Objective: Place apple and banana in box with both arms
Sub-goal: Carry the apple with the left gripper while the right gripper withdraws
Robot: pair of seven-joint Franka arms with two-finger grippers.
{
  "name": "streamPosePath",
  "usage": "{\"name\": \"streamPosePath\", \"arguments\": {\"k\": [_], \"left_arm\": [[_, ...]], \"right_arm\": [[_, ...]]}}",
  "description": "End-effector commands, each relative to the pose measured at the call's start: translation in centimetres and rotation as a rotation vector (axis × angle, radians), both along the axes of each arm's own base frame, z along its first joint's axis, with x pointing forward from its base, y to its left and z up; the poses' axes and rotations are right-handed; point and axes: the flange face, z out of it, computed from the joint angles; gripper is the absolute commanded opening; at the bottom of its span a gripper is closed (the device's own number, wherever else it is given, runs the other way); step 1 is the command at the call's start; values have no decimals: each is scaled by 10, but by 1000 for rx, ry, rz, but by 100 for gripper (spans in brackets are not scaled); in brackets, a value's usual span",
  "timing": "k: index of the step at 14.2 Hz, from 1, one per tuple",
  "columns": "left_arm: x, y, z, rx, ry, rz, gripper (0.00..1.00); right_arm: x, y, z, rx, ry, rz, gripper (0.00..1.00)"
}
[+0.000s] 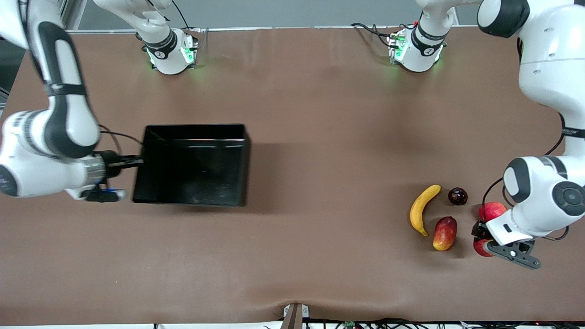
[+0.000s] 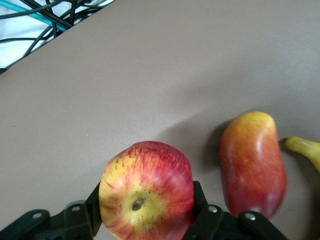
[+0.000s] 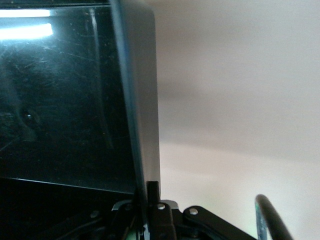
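My left gripper (image 1: 479, 238) is shut on the apple (image 1: 482, 249), red with yellow streaks, held up above the table near the left arm's end. In the left wrist view the apple (image 2: 146, 190) sits between the two fingers (image 2: 202, 210), its stem dimple toward the camera. The yellow banana (image 1: 422, 209) lies on the table beside the other fruits; only its tip (image 2: 304, 148) shows in the left wrist view. The black box (image 1: 196, 130) stands toward the right arm's end. My right gripper (image 1: 135, 160) is shut on the box's end wall (image 3: 142, 100).
An oblong red-and-yellow mango-like fruit (image 1: 444, 233) lies between the banana and the apple, and also shows in the left wrist view (image 2: 252, 162). A plain pinkish-red fruit (image 1: 491, 211) and a small dark round fruit (image 1: 457, 196) lie close by, farther from the front camera.
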Motion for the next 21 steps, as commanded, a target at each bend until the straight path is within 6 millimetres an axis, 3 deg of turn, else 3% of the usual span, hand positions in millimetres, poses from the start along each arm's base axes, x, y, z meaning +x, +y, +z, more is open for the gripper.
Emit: {"name": "streamPosePath", "arguments": {"k": [1,4,8,12,14,18,20,21], "left_arm": [[-12,-16,38,-16,30,-10,0],[-22,-37,64,-33,41,-5,0],[-46,-62,87,-45,40,25,0],[-68,-87,101,-56,43,53,0],[-80,-101,105,-64,44,73,0],[-110,-143,103,-87,45,132,0],[-129,-167,93,-105,25,151,0],[-139,-179,87,-115,17,165,0]], "right_arm": [[-3,59,6,18,-31,-3,0],[-9,135,-4,-33,-53,-49,0],[-28,230,-51,-63,-69,-88,0],[-37,278,-101,-83,-35,-69,0],[-38,303,-114,-82,-42,-37,0],[-37,319,-120,-79,-69,-48,0],[-38,326,-128,-76,-92,-54,0],[-35,323,-128,-75,-97,-62,12]]}}
